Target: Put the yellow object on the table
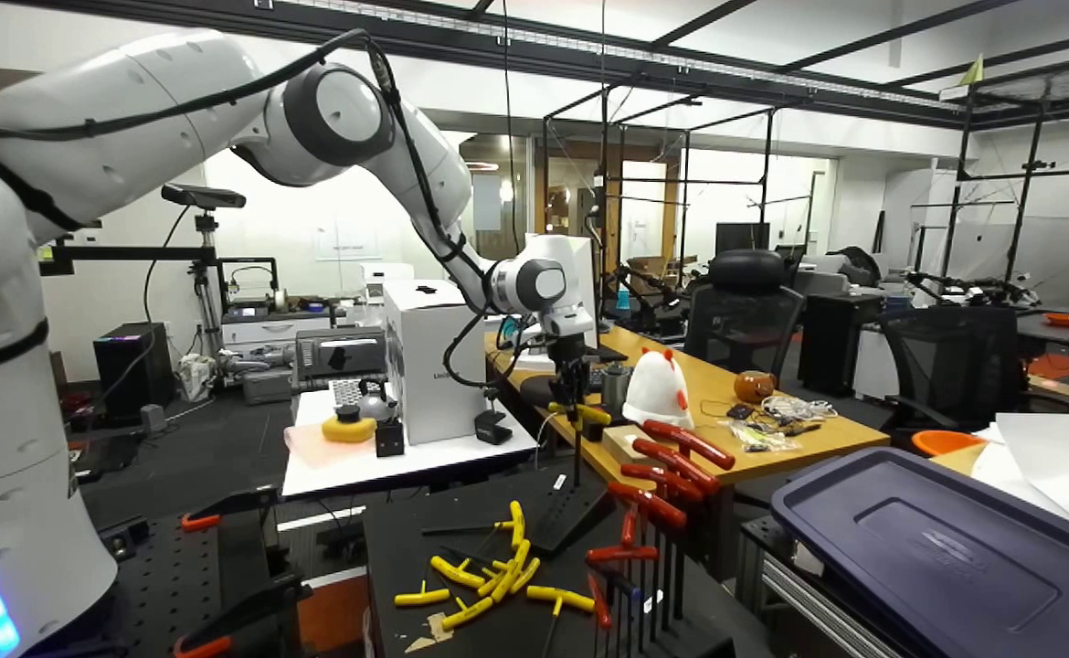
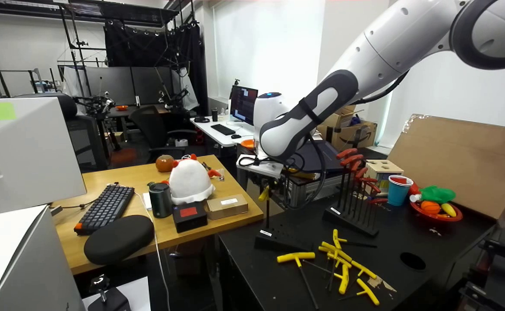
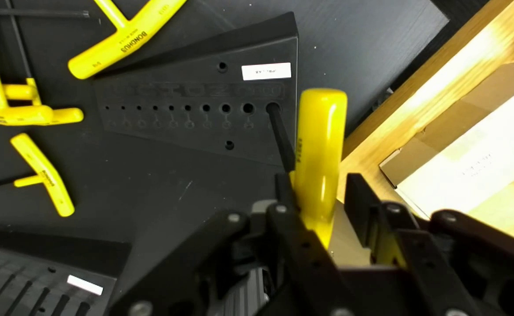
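Yellow T-handle key: upright, its shaft in the end hole of a black stand.
Gripper: parted, straddling the key's handle.
Black table: loose yellow keys lie scattered.

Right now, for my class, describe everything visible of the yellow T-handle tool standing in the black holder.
The T-handle tool has a glossy, plastic-looking yellow crossbar with small, unreadable print, and a dark shaft. It stands upright in both exterior views, the shaft entering an end hole of the black holder, its tip hidden. The crossbar sits between the parted jaws of the claw, a gap on one side; contact on the other is unclear.
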`<act>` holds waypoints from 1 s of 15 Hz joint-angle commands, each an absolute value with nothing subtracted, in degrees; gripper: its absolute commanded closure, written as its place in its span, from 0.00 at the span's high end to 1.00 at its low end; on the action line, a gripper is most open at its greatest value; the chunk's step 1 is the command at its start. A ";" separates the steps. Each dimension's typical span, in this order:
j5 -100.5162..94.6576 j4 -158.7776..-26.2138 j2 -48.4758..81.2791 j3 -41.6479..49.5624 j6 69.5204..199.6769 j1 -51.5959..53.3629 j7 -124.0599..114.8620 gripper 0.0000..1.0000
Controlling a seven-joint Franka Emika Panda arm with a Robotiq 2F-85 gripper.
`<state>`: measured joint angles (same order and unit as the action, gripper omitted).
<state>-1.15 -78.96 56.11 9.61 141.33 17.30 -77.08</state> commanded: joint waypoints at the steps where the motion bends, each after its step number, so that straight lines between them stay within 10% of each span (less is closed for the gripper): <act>1: -1.77 -77.24 56.39 9.87 138.49 17.38 -78.99 0.05; 15: -4.64 -82.45 49.73 10.75 138.05 21.81 -79.58 0.06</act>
<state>-2.69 -79.14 54.43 10.13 140.09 20.52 -77.36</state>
